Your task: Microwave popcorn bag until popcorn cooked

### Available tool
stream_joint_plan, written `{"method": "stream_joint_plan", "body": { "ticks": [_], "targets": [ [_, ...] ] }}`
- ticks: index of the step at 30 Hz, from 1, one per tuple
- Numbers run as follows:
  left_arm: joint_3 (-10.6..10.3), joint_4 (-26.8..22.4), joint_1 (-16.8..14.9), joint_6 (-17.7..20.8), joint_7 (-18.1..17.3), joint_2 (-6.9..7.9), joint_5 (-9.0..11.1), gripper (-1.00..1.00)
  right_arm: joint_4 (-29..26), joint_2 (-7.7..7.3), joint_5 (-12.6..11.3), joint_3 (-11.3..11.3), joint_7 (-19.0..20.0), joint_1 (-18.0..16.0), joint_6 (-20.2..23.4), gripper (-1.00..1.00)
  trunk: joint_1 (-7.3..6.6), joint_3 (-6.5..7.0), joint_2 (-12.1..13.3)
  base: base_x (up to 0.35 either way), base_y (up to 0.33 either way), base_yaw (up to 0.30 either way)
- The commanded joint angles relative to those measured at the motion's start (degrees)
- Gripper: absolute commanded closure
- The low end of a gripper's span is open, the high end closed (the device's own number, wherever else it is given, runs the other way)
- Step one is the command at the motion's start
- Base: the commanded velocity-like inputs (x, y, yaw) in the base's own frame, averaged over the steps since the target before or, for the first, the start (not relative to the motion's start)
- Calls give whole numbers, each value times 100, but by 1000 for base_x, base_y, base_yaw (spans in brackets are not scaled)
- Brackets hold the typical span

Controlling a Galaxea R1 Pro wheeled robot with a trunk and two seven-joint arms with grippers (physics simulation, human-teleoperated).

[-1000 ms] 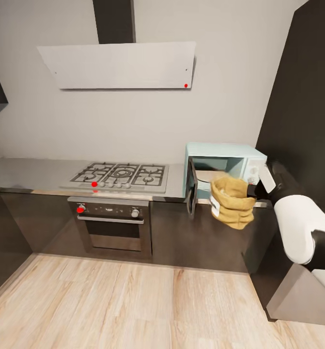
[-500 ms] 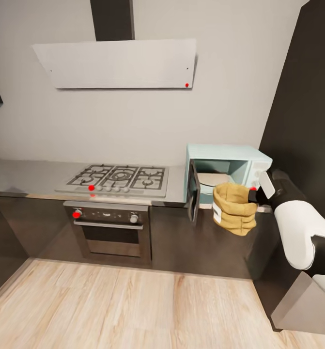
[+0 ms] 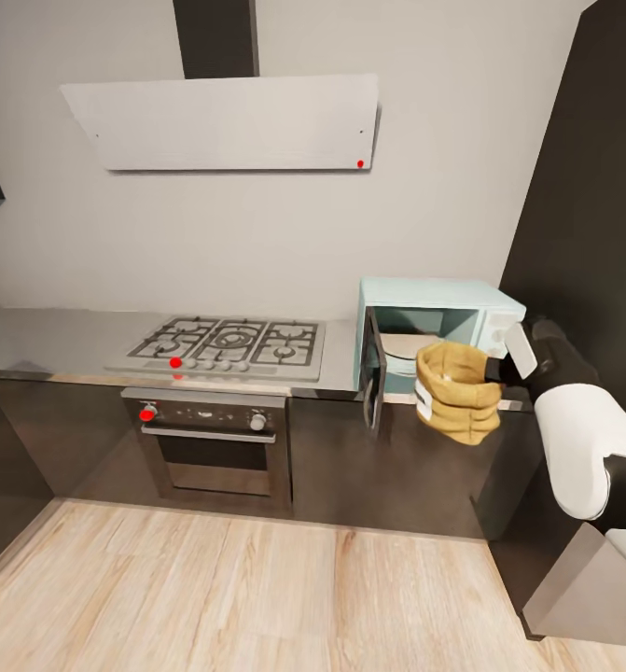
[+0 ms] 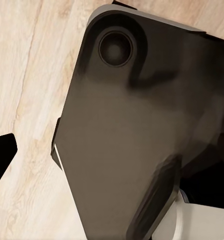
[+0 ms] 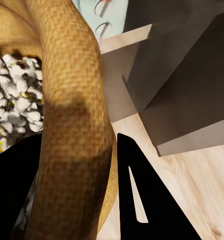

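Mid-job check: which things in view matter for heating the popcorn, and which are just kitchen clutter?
Job:
- popcorn bag, held by the right end effector
- popcorn inside the bag
- microwave, door open
- countertop

Not needed:
- gas hob
- built-in oven
- range hood

The grey countertop (image 3: 51, 338) ahead of me carries the gas hob (image 3: 227, 343) and, at its right end, the microwave (image 3: 434, 297), door open.

Tan sack, mint oven
Woven tan-brown popcorn bag (image 3: 458, 390); whitish popcorn (image 5: 14, 100); pale mint microwave (image 3: 436, 322); glossy grey counter (image 3: 51, 341).
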Motion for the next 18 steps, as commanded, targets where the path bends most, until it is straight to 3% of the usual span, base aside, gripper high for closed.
{"method": "stream_joint_plan", "body": {
  "ticks": [1, 13, 18],
  "targets": [
    [11, -2, -2, -16, 12, -2, 19, -100, -55, 2, -67, -4, -51, -4, 10, 100, 0, -7, -4, 0, 0, 0],
    [20, -4, -2, -16, 12, -2, 19, -100, -277, 24, -142, -24, -54, -4, 10, 100, 0, -7, -4, 1, 0, 0],
    [11, 4, -2, -16, 12, -2, 19, -100, -337, 24, -153, -36, -51, -4, 10, 100, 0, -7, -4, 209, 0, 0]
  ]
}}
